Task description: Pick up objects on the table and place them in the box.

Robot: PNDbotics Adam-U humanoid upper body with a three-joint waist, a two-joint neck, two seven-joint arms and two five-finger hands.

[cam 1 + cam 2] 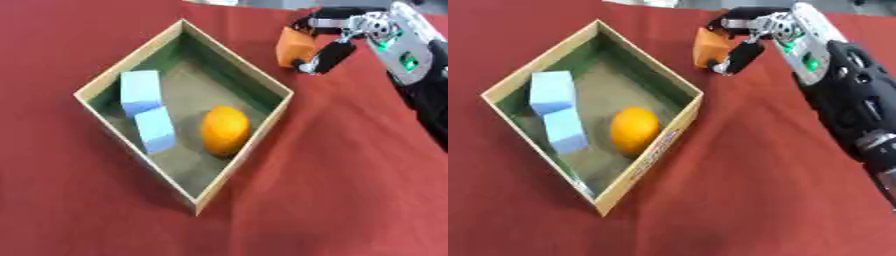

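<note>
R hand (741, 37) curled round orange block (709, 47), just outside box (262, 75) far-right rim. Box holds orange (225, 129), two blue blocks (140, 92). Risk: block clips rim on transfer, or slips and drops onto cloth (350, 190). L hand not visible.

Even, fairly bright overhead light; red bench cloth (332, 200) evenly lit, no glare. Both views soft overall, edges smeared. Box (229, 165) walls throw a dim shadow over the inner floor on the near-left side. Right hand (741, 42) blurred; small green lights glow on the wrist.
</note>
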